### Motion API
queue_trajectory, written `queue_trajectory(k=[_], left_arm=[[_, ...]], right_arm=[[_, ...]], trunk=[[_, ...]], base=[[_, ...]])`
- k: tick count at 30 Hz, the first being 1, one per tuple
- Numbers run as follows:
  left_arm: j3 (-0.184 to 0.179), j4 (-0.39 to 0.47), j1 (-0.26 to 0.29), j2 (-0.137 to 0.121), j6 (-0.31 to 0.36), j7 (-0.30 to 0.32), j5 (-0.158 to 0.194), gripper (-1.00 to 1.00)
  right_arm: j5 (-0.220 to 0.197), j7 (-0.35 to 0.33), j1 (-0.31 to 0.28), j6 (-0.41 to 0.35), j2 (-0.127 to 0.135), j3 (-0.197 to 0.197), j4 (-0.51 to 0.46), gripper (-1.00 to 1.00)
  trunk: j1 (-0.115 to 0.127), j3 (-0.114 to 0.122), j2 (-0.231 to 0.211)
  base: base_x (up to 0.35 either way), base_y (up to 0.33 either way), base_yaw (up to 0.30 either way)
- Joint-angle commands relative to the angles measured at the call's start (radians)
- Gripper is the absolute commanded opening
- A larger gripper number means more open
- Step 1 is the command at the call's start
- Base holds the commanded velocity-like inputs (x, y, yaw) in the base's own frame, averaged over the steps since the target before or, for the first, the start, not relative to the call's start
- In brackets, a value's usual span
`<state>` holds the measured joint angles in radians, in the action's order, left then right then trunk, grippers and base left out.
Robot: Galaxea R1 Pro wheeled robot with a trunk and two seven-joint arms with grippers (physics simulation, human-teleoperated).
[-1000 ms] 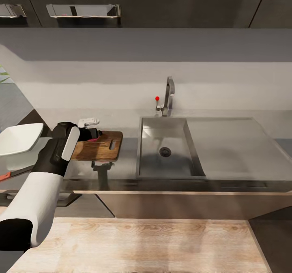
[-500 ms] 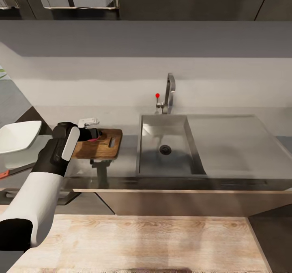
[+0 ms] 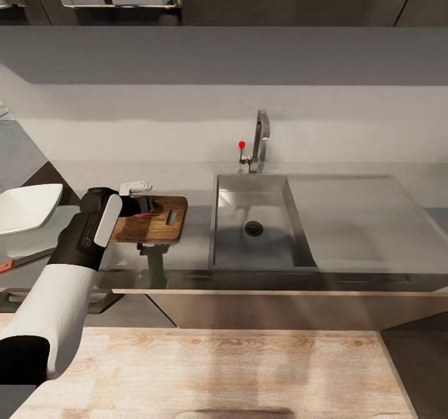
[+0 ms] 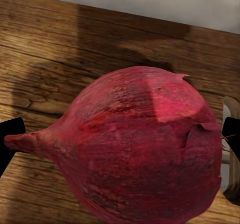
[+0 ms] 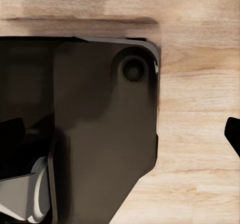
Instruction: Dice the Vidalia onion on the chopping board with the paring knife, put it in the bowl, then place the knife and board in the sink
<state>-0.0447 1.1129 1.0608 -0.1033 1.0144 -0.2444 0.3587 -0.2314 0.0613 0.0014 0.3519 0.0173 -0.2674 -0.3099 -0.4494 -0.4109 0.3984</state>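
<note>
My left gripper (image 3: 147, 207) is open around the dark red onion (image 3: 144, 214), which lies on the left part of the brown chopping board (image 3: 163, 223) on the countertop (image 3: 194, 244). In the left wrist view the onion (image 4: 142, 156) sits between the two black fingertips (image 4: 10, 134) with the board's (image 4: 45, 59) wood grain behind it. The sink (image 3: 233, 254) lies to the right of the board, its basin bare around the drain. The white bowl (image 3: 25, 207) stands at the far left. An orange-red handle (image 3: 4, 265), likely the paring knife, shows at the left edge.
The chrome tap (image 3: 260, 139) with its red-tipped lever (image 3: 242, 144) rises behind the basin, and the flat drainboard (image 3: 367, 220) stretches to the right. The right wrist view looks down at a dark part of my base (image 5: 100, 129) and the light wood floor (image 5: 200, 109).
The whole head picture has shifted a little, so the camera moved. The left gripper stays at the onion on the board in the same place.
</note>
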Motion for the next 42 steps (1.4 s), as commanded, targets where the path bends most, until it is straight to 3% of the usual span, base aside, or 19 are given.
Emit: queue_trajectory(k=[1,34,35,42], left_arm=[[-0.003,0.001,0.001,-0.001,0.003,-0.010,0.011,-1.00],[-0.003,-0.002,0.001,-0.013,0.004,-0.010,0.010,-1.00],[-0.003,-0.002,0.001,-0.013,0.004,-0.010,0.010,1.00],[-0.003,-0.001,0.001,-0.013,0.003,-0.010,0.010,1.00]], right_arm=[[-0.006,0.006,0.000,0.001,0.001,-0.009,-0.002,1.00],[-0.006,0.006,0.000,0.001,0.001,-0.009,0.002,1.00],[-0.006,0.006,0.000,0.001,0.001,-0.009,0.002,1.00],[-0.006,0.006,0.000,0.001,0.001,-0.009,0.002,1.00]], trunk=[[-0.001,-0.001,0.002],[-0.001,-0.001,0.002],[-0.001,-0.001,0.002],[-0.001,-0.001,0.002]], base=[[0.000,0.000,0.000],[-0.003,0.000,0.000],[0.000,0.000,0.000],[0.000,0.000,0.000]])
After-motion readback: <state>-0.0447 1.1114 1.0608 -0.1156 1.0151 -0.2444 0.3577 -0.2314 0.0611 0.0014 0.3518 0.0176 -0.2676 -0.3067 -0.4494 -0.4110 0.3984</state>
